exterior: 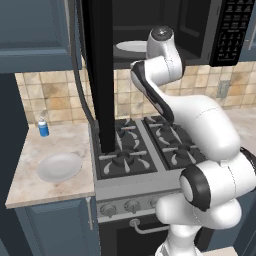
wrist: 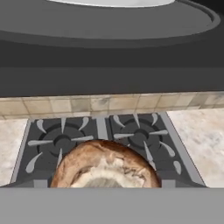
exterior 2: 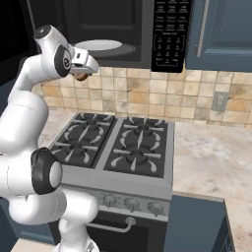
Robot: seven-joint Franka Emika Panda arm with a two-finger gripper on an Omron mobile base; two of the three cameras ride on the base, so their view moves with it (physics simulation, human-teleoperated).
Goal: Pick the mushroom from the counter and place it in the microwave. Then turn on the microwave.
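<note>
Up close, the mushroom [wrist: 105, 168] sits right under the hand camera: a brown rounded cap with a pale tan, rough-looking centre, hanging above the gas stove [wrist: 100, 140]. From the right base view the claw [exterior 2: 82, 69] is raised just below the open mouth of the microwave [exterior 2: 113, 29], jaws spread wide around that mushroom [exterior 2: 81, 76], gripping it. So the pick looks done, and the carry into the oven is the step in hand. Next, I'd judge, the hand has to lift a touch and push forward over the lip, onto the white turntable plate [exterior 2: 98, 45] inside, then let go. Further off, the microwave door [exterior: 97, 75] swings out to the left, keypad [exterior 2: 170, 29] on the right waiting. Off to the left, the surface [exterior: 30, 175] carries a white plate [exterior: 59, 166] and a blue bottle [exterior: 43, 127].
</note>
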